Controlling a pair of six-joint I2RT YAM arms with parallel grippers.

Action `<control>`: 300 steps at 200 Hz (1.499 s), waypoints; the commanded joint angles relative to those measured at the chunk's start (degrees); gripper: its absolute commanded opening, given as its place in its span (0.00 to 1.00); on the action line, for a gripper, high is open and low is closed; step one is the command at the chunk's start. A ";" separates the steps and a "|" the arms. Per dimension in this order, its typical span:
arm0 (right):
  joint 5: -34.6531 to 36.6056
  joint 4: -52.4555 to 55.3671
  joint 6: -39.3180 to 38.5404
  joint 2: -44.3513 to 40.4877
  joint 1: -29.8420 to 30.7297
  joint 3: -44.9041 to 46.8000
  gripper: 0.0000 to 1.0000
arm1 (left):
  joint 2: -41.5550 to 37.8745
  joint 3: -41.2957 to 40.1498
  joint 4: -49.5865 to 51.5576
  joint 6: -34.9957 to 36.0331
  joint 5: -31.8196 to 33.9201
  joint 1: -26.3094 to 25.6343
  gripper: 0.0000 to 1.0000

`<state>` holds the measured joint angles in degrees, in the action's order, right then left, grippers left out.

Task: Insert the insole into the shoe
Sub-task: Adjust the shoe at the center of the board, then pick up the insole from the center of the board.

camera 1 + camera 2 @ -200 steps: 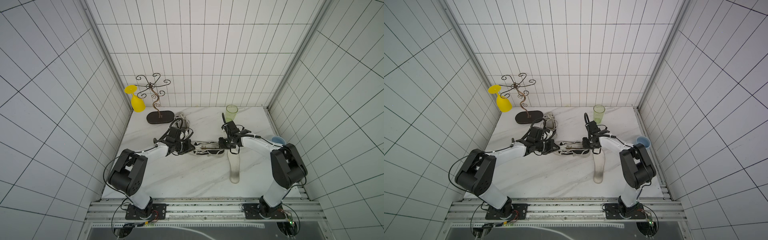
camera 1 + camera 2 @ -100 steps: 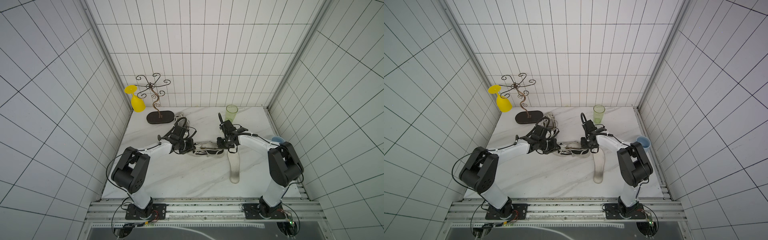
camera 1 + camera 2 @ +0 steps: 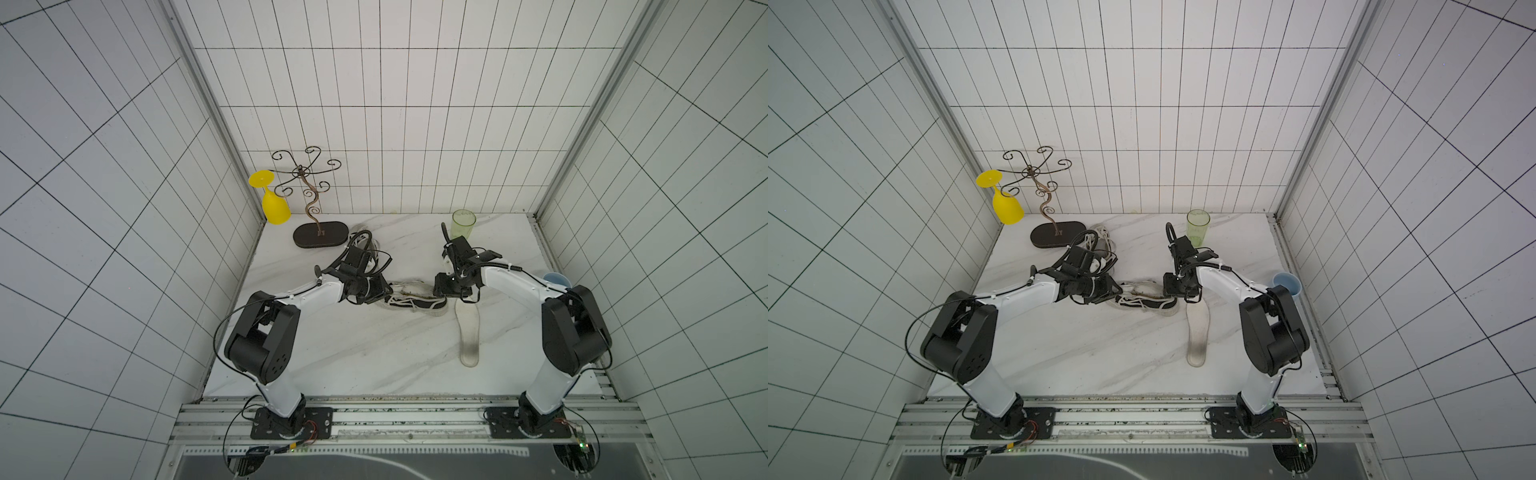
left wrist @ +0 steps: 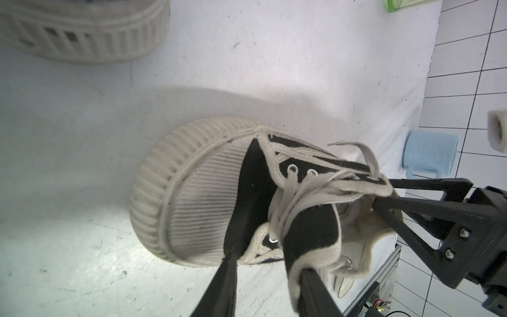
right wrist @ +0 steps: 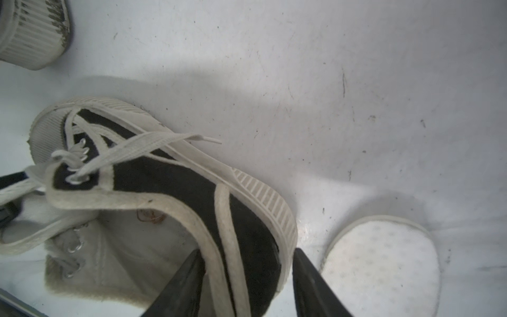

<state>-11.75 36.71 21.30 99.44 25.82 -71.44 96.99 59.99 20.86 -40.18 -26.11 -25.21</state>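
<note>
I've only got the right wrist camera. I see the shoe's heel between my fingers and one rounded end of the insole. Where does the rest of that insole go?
Observer: The insole lies flat on the table. It runs from beside the shoe's heel toward the robot's mounting rail, and nothing holds it.
Operator: Where is the left hand?
Observer: The left hand is at the laced front of the shoe, opposite yours, with its fingers apart.
Operator: Is anything else close to my arm?
Observer: A blue mug sits at the table's edge beside the right arm.
</note>
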 commanded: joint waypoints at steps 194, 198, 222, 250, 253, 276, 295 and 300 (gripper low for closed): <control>1.28 -8.17 6.91 -8.66 -14.75 26.26 0.40 | -5.76 15.52 11.79 10.92 3.29 -3.94 0.41; 1.37 -8.51 6.87 -8.16 -14.75 26.41 0.37 | -5.89 15.47 11.83 10.94 3.40 -3.95 0.40; 2.73 -10.76 7.82 -6.82 -14.79 28.28 0.20 | -6.35 15.42 12.29 11.81 4.01 -4.06 0.40; 2.41 -12.96 8.33 -7.35 -14.75 30.42 0.03 | -6.64 15.56 12.85 12.56 4.82 -4.05 0.40; 2.29 -13.21 8.31 -7.75 -14.77 30.50 0.01 | -6.59 15.66 12.93 12.63 4.91 -4.06 0.40; 1.39 -13.86 7.10 -12.03 -14.79 29.50 0.00 | -5.74 16.62 13.72 14.62 4.76 -4.35 0.40; -0.02 -13.22 5.00 -15.83 -14.76 27.03 0.00 | -4.28 19.37 15.30 20.19 3.17 -5.98 0.41; -0.46 -13.06 4.27 -16.72 -14.82 26.19 0.00 | -3.64 20.49 16.16 22.35 2.60 -6.58 0.42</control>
<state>-11.46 23.38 27.99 86.76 11.22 -44.49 91.46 75.75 35.07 -25.89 -22.24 -29.65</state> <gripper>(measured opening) 0.046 0.406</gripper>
